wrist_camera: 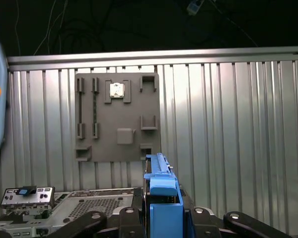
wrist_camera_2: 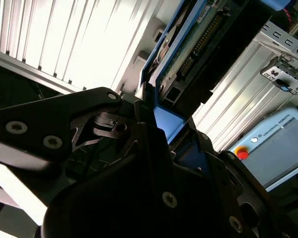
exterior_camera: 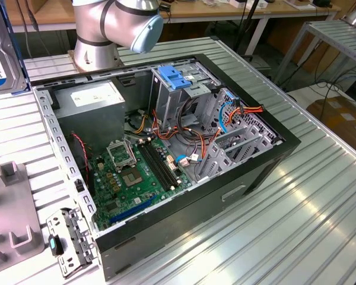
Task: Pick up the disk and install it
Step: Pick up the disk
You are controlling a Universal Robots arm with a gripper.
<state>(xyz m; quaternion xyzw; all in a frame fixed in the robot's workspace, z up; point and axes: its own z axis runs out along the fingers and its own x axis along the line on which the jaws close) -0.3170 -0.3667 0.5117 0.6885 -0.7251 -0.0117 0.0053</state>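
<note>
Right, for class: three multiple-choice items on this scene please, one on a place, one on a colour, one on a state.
1. The blue bracket sits: A atop the grey cage; B beneath it; C lying flat beside it.
2. The disk has rails coloured: A red; B blue; C yellow.
3. The end effector is: A open; B shut on the disk; C shut on nothing.
Answers: 1 A, it caps the cage; 2 B, blue plastic frames the disk; 3 B, it clamps the rails.
</note>
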